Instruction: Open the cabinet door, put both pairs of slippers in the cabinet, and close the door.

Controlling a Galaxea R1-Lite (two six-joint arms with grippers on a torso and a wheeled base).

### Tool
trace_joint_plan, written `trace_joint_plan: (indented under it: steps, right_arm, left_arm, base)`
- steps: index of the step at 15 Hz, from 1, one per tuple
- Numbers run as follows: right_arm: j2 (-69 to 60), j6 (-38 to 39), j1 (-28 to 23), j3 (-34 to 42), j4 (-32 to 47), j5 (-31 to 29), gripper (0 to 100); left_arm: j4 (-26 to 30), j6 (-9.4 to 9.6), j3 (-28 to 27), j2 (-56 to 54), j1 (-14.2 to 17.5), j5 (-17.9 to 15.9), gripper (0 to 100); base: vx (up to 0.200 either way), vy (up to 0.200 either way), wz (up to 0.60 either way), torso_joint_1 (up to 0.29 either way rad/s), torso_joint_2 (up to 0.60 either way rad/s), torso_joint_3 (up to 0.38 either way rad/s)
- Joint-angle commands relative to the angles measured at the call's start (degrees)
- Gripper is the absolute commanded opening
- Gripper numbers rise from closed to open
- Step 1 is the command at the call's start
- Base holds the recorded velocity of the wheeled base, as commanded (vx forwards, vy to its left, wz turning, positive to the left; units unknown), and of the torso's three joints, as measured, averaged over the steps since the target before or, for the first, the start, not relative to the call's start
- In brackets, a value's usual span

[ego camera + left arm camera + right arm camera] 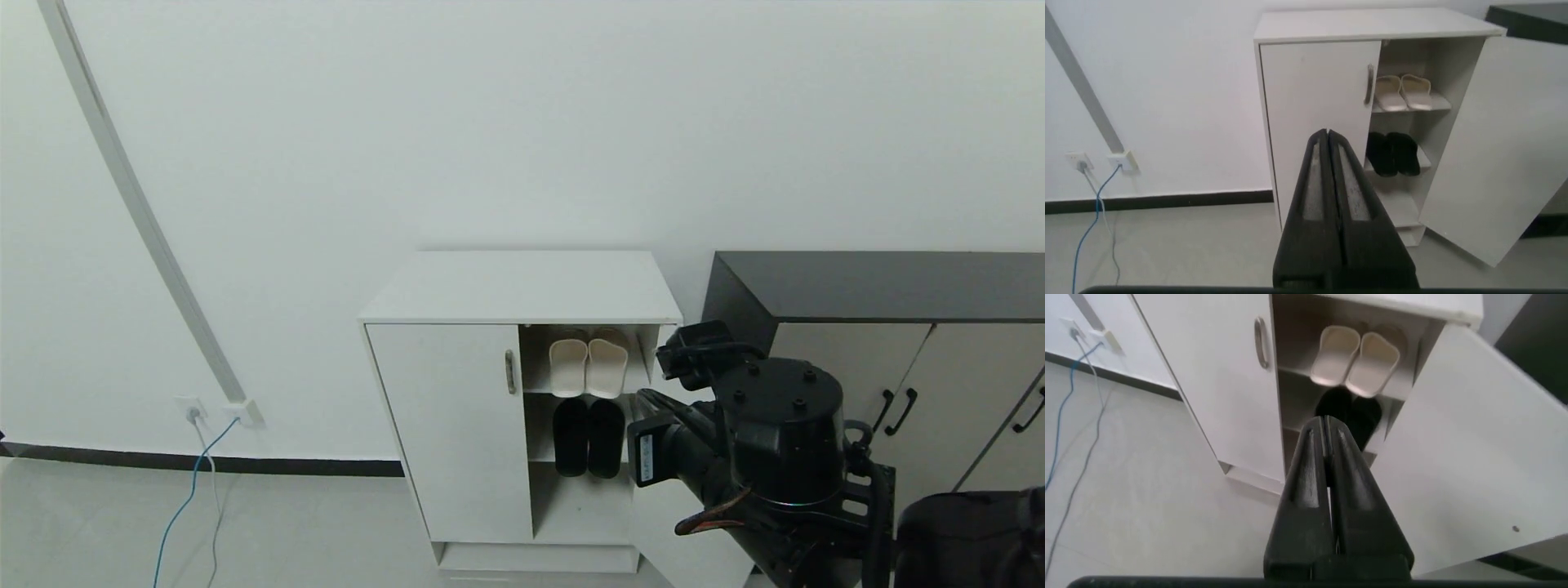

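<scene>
Your right arm (759,433) is stretched forward, just right of the white wooden two-door cabinet (522,286), near its open right door (1503,147); the right gripper (1327,420) points nearly level toward the open shelves, its fingers pressed together with nothing between them; the left gripper (1328,135) points toward the closed left door (1315,90), fingers also together and empty. The pair of cream slippers (588,367) lies on the upper shelf; the pair of black slippers (588,437) lies on the shelf below; in each pair the slippers lie side by side, long axis running from front to back; which end is the toe, I cannot tell.
</scene>
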Motion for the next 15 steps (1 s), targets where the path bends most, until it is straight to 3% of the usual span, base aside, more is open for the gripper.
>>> trace_joint_plan:
  steps: [1,6,11,15]
  right_arm:
    - [0.1,0.0,-0.1,0.4,0.1,0.4,0]
    - [0.1,-1.3,-0.7,0.4,0.0,1.7,0]
    - [0.0,-1.4,-0.9,0.4,0.0,1.7,0]
    - [0.2,-1.4,-1.4,0.7,0.0,1.7,0]
  left_arm:
    - [0.0,-0.07,0.0,0.0,0.0,0.1,0]
    - [0.0,-0.07,0.0,0.0,0.0,0.0,0]
    - [0.0,-0.07,0.0,0.0,0.0,0.0,0]
    - [0.0,-0.07,0.0,0.0,0.0,0.0,0]
  base:
    - [0.000,0.000,0.00,0.227,-0.52,-0.290]
    - [0.000,0.000,0.00,0.181,-0.40,-0.229]
    - [0.000,0.000,-0.48,0.017,-0.05,-0.026]
    - [0.000,0.000,0.00,0.000,0.00,0.000]
